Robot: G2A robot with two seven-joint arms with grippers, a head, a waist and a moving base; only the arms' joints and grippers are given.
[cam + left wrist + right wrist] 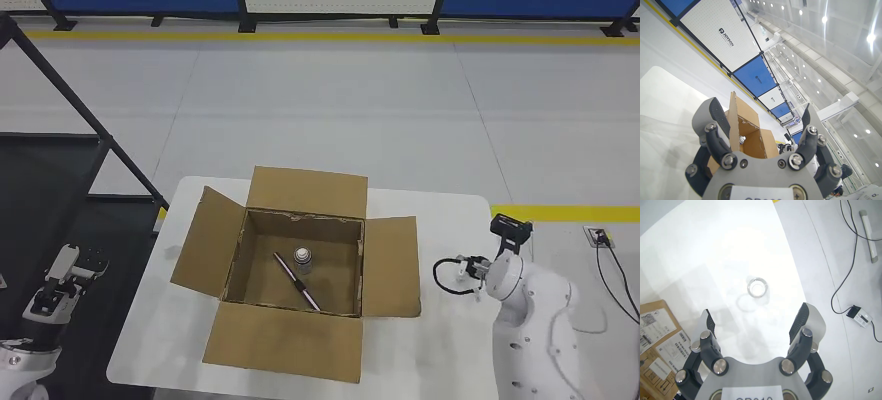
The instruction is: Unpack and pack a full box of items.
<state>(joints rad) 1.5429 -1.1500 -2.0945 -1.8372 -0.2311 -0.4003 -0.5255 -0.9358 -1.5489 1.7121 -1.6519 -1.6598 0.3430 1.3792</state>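
Rod [296,282] diagonal on box [308,190] floor | bottle [302,259] upright beside

Box [290,270]: matt brown corrugated cardboard, rough torn edges, paper labels [659,321] on one flap. Counter [440,340] under the box: smooth white, faint sheen. Right gripper [757,317] fingers [799,319]: ribbed black grip faces, silver-grey shells.

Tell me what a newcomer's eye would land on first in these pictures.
The open box in the middle of the white table, its flaps spread, draws the eye first. Inside it a small bottle stands near a dark rod that lies slantwise. To the box's right, a clear cup sits on the table ahead of the right gripper, whose jaws are open.
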